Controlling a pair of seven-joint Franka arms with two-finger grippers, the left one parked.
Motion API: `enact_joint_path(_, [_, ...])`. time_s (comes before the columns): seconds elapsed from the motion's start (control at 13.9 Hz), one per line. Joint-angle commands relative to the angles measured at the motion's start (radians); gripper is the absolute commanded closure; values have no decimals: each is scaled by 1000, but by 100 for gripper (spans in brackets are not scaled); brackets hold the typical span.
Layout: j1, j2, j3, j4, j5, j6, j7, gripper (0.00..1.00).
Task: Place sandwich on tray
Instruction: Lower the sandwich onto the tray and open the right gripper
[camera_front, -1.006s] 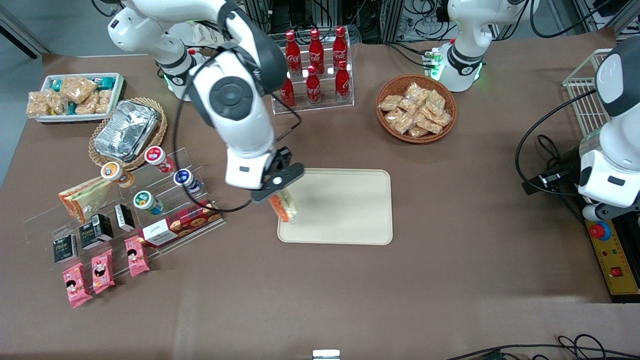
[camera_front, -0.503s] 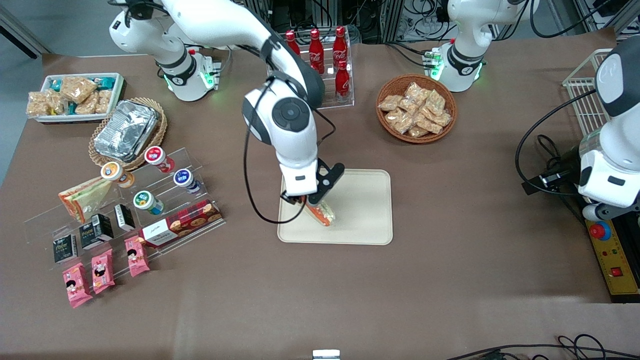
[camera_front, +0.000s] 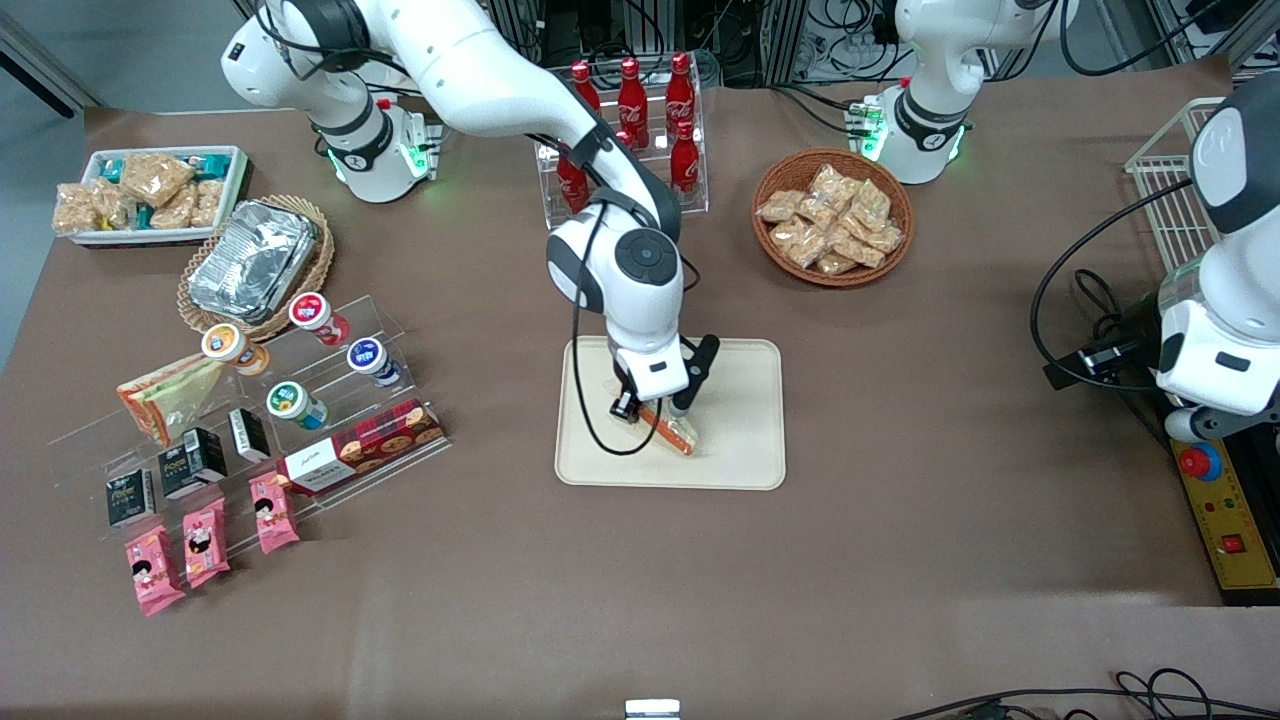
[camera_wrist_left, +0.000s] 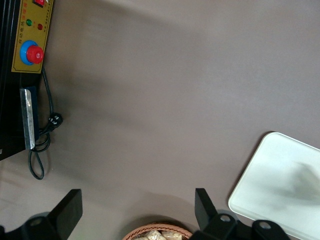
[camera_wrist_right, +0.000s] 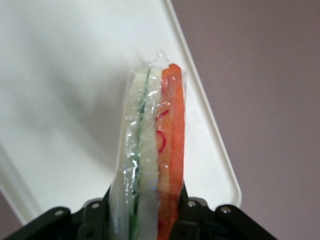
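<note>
The sandwich (camera_front: 676, 432) is a clear-wrapped wedge with pale bread and orange-red and green filling. My gripper (camera_front: 655, 411) is shut on it and holds it low over the cream-beige tray (camera_front: 740, 410), near the tray's middle. In the right wrist view the sandwich (camera_wrist_right: 152, 150) stands on edge between the fingers (camera_wrist_right: 95, 212), with the tray (camera_wrist_right: 60, 100) right under it. I cannot tell whether it touches the tray. A corner of the tray (camera_wrist_left: 280, 185) shows in the left wrist view.
A second wrapped sandwich (camera_front: 170, 392) lies by a clear display stand (camera_front: 250, 410) of snacks at the working arm's end. A foil container (camera_front: 252, 260), a white snack bin (camera_front: 150, 190), cola bottles (camera_front: 630, 120) and a snack basket (camera_front: 832, 216) stand farther from the camera.
My gripper has carried the sandwich from the tray's edge nearest the display stand to over the tray's middle, and has come lower.
</note>
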Motion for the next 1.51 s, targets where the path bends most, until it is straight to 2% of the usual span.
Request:
enact_joint_path(0.0, [8,41,-14,21,-18,44,-67,53])
enact_joint_path(0.07, [8,45,-15,19,-21,50,-90,53])
enact_joint_path(0.29, [5,45,-15,19,-88,59,-103,53])
enact_joint_path(0.5, [-6,51,-15,17,-94,59,-109,51])
enact_joint_path(0.65, [-11,67,-17,17,-93,62,-104,34])
enact_joint_path(0.72, [-18,70,-17,17,-88,64,-103,29])
enact_joint_path(0.79, [-37,68,-14,16,-79,62,-104,29])
enact_joint_path(0.86, [-35,62,-12,14,-64,56,-100,27])
enact_joint_path(0.93, [-26,54,-12,14,-29,49,-96,9])
enact_joint_path(1.01, [-26,35,-14,13,23,36,-98,4])
enact_joint_path(1.22, [-79,-2,-23,13,167,-69,-96,5])
enact_joint_path(1.29, [-83,-13,-25,11,191,-91,-92,5])
enact_joint_path(1.44, [-84,-22,-40,10,192,-126,-16,5])
